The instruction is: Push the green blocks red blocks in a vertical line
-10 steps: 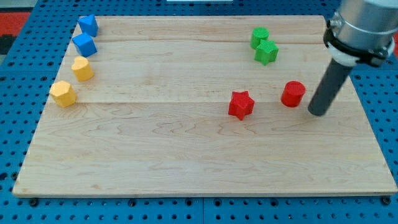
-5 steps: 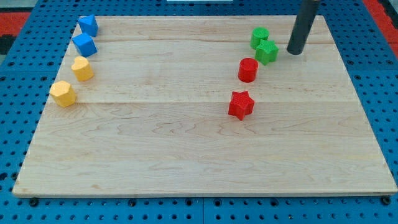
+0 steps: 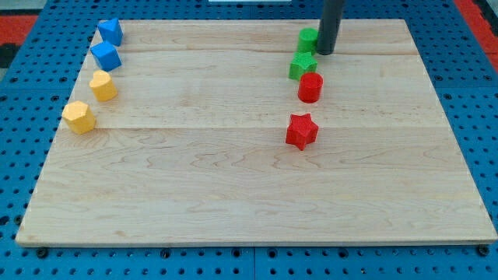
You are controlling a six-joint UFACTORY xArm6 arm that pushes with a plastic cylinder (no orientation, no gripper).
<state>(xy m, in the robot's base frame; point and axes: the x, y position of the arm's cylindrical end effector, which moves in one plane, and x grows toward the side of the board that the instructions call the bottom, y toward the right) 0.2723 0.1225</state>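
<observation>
A wooden worktop (image 3: 233,194) holds eight blocks. At the upper left: two yellow blocks (image 3: 79,117) (image 3: 103,85) and two blue blocks (image 3: 105,56) (image 3: 110,31). At the upper right: a red star (image 3: 301,131), a red cylinder (image 3: 310,87) touching a green star (image 3: 302,65), and a green cylinder (image 3: 308,39). My tip (image 3: 324,51) touches the green cylinder's right side. The arm has no fingers.
</observation>
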